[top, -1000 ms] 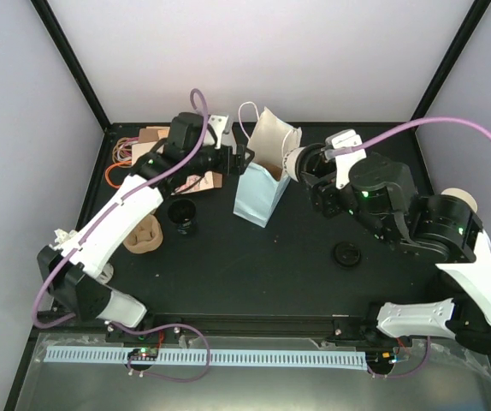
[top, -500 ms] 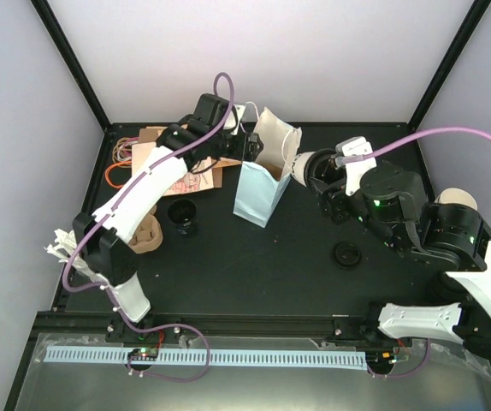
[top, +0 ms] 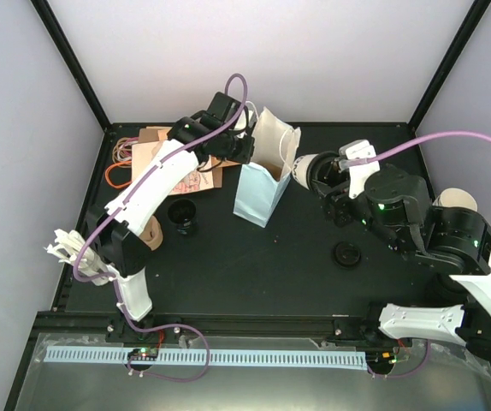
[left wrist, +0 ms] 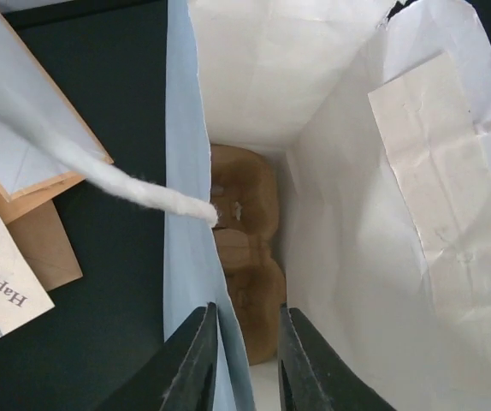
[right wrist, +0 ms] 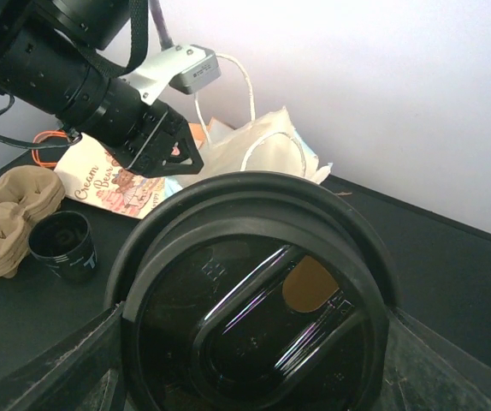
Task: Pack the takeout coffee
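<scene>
One takeout coffee [top: 304, 165] is in play, and you have it off the worktop [top: 297, 257]. It lies on its side in the right fingers [right wrist: 83, 368], which are clamped across its black lid. Its cream base points at the mouth of the paper bag [top: 263, 184], just beside the right rim and not yet inside.

Over the last second the coffee has barely shifted; the change is on the other side. Your left arm has swung up from beside the bag to its left rim. The left fingers [left wrist: 190, 364], wide apart a second ago, have drawn in on either side of the pale blue wall. The left wrist view shows one finger against that wall and a sliver of gap at the other. Whether the pinch is firm cannot be told.

Assessment: the bag is being braced so the mouth stays open for the coffee. Insertion looks like the next step, and it has not begun.

At the bottom of the bag lies a brown pulp carrier [left wrist: 245, 257]. Your cup is tipped over, so it will likely need righting to seat there, lid uppermost. The rope handle [left wrist: 100, 175] hangs just outside the left rim and could snag.

Further out stand a second carrier [right wrist: 6, 218], a small black cup [top: 182, 216] and a loose black lid [top: 346, 254], all well apart from the bag.
</scene>
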